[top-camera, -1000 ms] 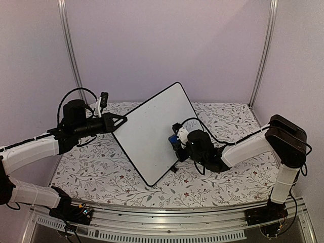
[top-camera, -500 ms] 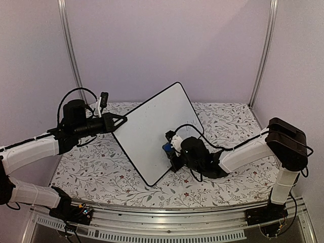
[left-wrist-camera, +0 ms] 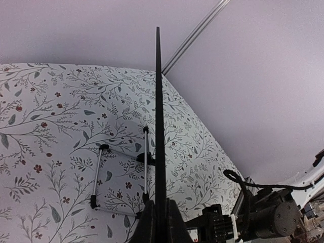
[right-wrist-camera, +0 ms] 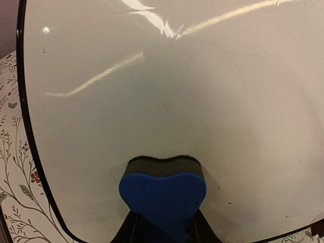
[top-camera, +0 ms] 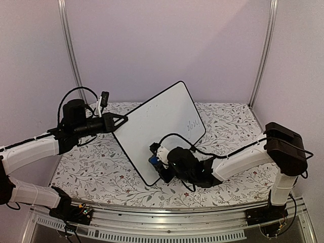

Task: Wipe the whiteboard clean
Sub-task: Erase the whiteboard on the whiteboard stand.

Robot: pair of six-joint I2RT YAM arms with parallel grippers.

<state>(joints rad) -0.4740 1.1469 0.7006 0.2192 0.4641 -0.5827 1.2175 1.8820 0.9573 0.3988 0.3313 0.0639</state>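
White shells, black joint housings on left arm (top-camera: 30,152) and right arm (top-camera: 243,154); black triangular left gripper (top-camera: 119,123), black right gripper (top-camera: 156,163); thin black cables (top-camera: 76,92) at twelve o'clock over each wrist; black bases (top-camera: 263,216) at six o'clock

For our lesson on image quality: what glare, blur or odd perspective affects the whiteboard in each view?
Right wrist: bright reflected streaks cross the whiteboard; the close blue eraser looks slightly soft. Left wrist: the board shows edge-on, a thin dark line. Top external: even light, no glare, handwriting tiny but visible.
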